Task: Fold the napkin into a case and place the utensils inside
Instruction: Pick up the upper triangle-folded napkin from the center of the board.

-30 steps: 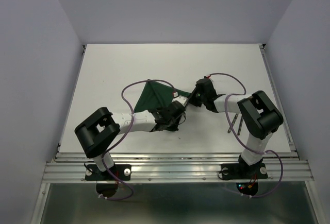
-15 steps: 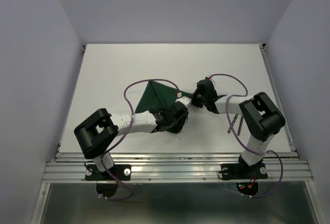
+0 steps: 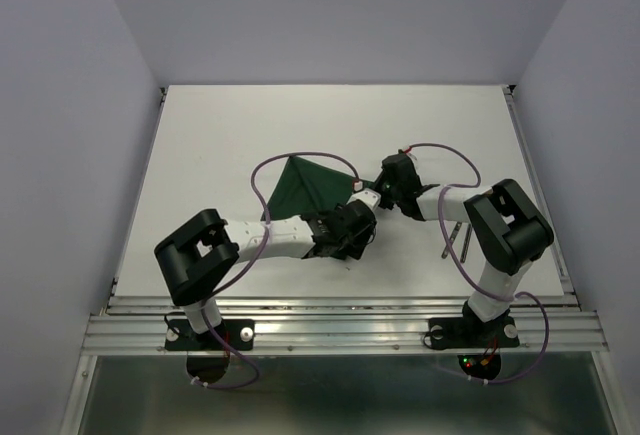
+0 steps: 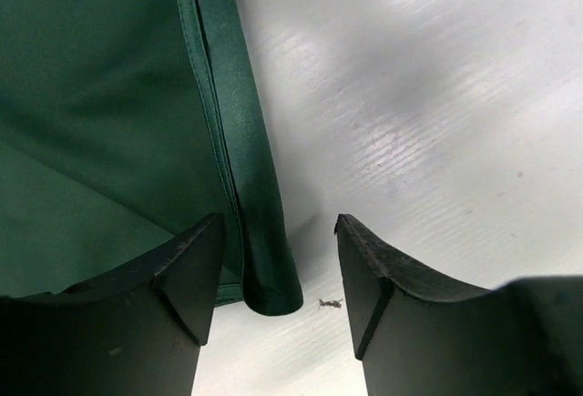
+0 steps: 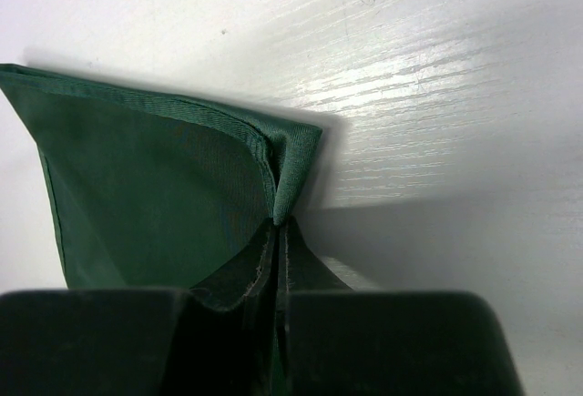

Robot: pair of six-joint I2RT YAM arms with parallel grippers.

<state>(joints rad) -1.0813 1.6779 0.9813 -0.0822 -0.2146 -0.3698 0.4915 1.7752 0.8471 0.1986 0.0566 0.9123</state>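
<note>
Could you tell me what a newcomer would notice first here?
A dark green napkin lies at the scene's centre. The right gripper is shut on one corner of it, while the left gripper stands open over its hemmed edge. The utensils lie off to the right.

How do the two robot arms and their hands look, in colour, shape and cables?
The left arm and right arm are white tubes joined by bulky black housings. A purple cable loops along each. The left hand and right hand have black, flat, wedge-shaped fingers.
</note>
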